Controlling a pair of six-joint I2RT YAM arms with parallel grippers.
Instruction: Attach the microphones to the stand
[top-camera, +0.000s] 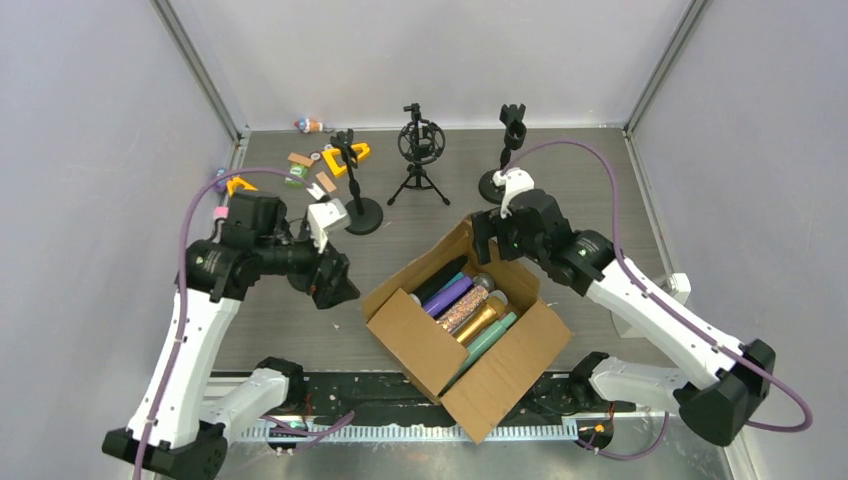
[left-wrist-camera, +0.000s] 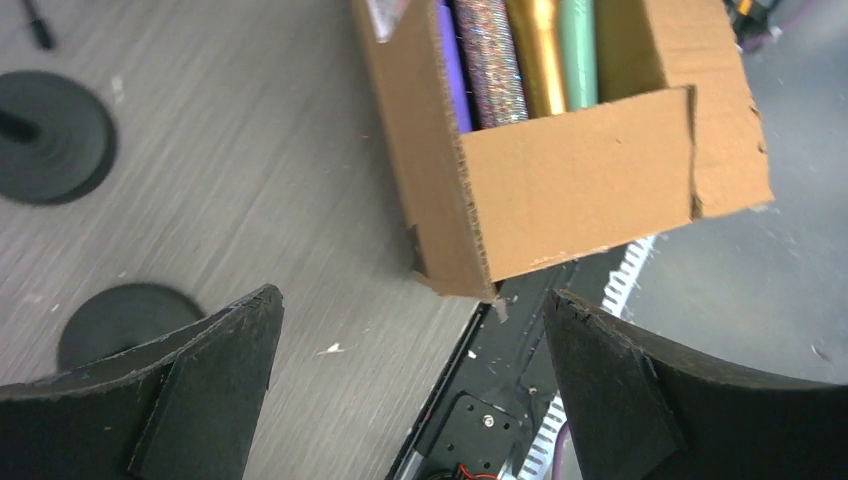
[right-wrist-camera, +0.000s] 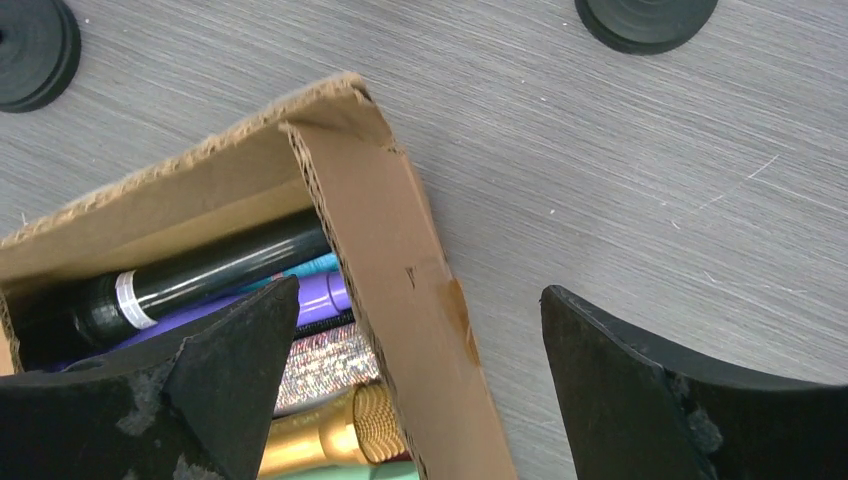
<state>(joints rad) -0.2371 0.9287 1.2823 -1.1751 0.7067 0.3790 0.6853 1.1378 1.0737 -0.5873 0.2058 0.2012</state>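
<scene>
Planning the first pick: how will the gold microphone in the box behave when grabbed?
The gold microphone looks rigid, metallic. Its glossy round body could slip or roll. Wedged between the glitter microphone and the mint microphone in the cardboard box, lifting may disturb them.

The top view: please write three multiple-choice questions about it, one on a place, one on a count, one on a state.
1. Where do the microphones lie? A in the cardboard box; B in a plastic bag; C in a drawer.
2. How many stands are beyond the box? A one; B three; C six.
3. How is the left gripper? A shut on a microphone; B shut on a flap; C open, empty.
Answers: 1 A, they lie side by side inside it. 2 B, two round bases and one tripod. 3 C, its fingers stand wide apart, gripping nothing.
</scene>
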